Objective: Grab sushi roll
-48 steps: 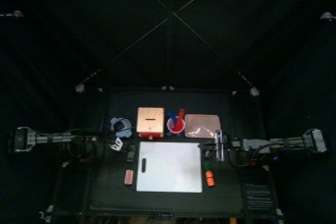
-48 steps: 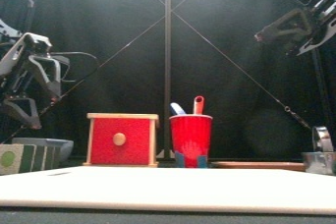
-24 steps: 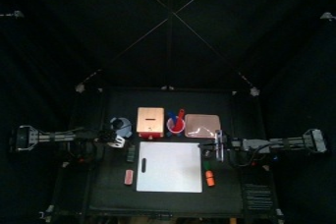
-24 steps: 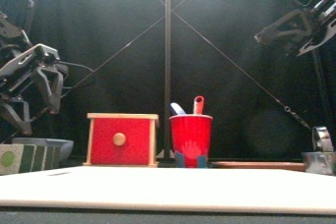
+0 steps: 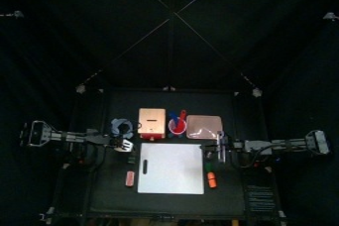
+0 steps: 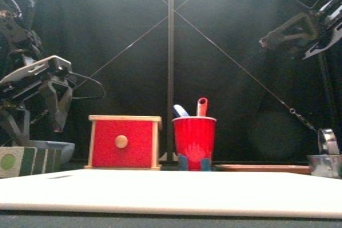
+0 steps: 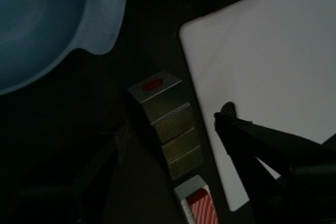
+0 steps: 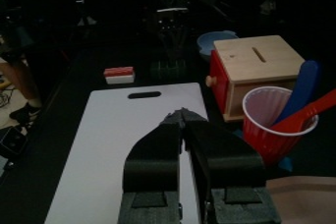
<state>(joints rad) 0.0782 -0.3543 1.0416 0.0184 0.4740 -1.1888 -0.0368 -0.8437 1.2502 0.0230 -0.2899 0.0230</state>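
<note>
The sushi roll (image 7: 165,122) lies as a short row of dark pieces, one with a red centre, on the black table between the blue bowl (image 7: 46,31) and the white cutting board (image 7: 269,61). My left gripper (image 7: 164,141) hangs above this row, jaws wide open on either side of it and holding nothing. In the top view the left gripper (image 5: 121,147) is at the board's left edge. In the front view, greenish roll pieces (image 6: 14,161) sit at the far left under the left arm. My right gripper (image 8: 184,120) is shut and empty over the board's right side.
A red wooden box (image 6: 123,142), a red cup (image 6: 194,142) with utensils and a copper plate (image 5: 205,124) stand behind the cutting board (image 5: 172,169). A red-and-white piece (image 5: 129,177) lies left of the board. An orange item (image 5: 212,180) lies to its right.
My left gripper has turned and come down a little over the table's left side, above the sushi row. The right arm has stayed still.
</note>
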